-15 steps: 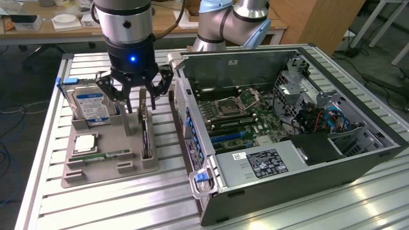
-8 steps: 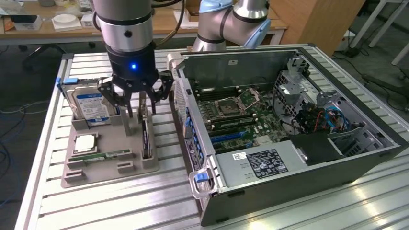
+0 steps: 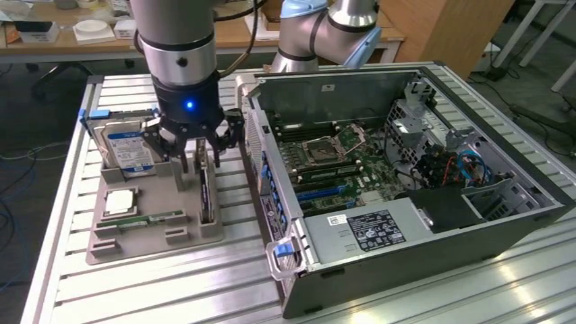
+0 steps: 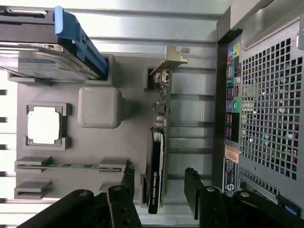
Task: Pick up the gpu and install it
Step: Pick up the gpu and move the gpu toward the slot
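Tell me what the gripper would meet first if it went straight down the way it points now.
Most likely the gpu, standing on edge in the gray tray right under the gripper, between its open fingers. Depth is unclear; the fingertips could reach the tray first.

Slatted table (image 3: 180,287), grey tray (image 3: 144,251), computer case (image 3: 405,260)

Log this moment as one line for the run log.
hand: open, straddling gpu | gpu: on edge in gray holder | computer case: open
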Motion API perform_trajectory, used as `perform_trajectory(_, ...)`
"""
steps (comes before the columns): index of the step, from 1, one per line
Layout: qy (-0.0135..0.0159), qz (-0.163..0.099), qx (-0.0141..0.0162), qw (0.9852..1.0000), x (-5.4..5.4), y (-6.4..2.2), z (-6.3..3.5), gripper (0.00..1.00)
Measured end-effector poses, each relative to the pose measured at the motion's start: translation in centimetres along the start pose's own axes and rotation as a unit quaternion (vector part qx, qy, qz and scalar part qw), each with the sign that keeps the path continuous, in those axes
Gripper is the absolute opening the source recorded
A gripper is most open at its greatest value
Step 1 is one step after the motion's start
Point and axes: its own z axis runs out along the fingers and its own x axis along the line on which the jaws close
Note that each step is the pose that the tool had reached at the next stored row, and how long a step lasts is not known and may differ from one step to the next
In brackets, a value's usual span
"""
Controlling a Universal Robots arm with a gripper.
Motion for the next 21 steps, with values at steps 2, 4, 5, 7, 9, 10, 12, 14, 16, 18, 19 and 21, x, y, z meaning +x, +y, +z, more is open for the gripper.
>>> perform_trajectory(2, 0.0000, 0.000, 0.0000, 1.0000, 0.0, -0.03, 0.36, 0.55)
perform_trajectory(4, 0.0000, 0.001, 0.0000, 1.0000, 0.0, -0.06, 0.73, 0.55)
perform_trajectory(5, 0.0000, 0.001, 0.0001, 1.0000, 0.0, -0.08, 0.91, 0.55)
perform_trajectory(7, 0.0000, 0.001, 0.0001, 1.0000, 0.1, -0.11, 1.27, 0.55)
perform_trajectory(9, -0.0001, 0.002, 0.0001, 1.0000, 0.1, -0.13, 1.63, 0.55)
perform_trajectory(10, -0.0001, 0.002, 0.0000, 1.0000, 0.1, -0.14, 1.81, 0.55)
perform_trajectory(12, -0.0001, 0.002, 0.0001, 1.0000, 0.1, -0.16, 2.18, 0.55)
perform_trajectory(14, -0.0001, 0.003, 0.0001, 1.0000, 0.1, -0.19, 2.54, 0.55)
perform_trajectory(16, -0.0001, 0.003, 0.0001, 1.0000, 0.2, -0.22, 2.89, 0.55)
perform_trajectory(18, -0.0001, 0.003, 0.0001, 1.0000, 0.2, -0.25, 3.27, 0.55)
perform_trajectory(19, -0.0001, 0.003, 0.0001, 1.0000, 0.2, -0.27, 3.45, 0.55)
perform_trajectory(21, -0.0001, 0.003, 0.0001, 1.0000, 0.3, -0.31, 3.80, 0.55)
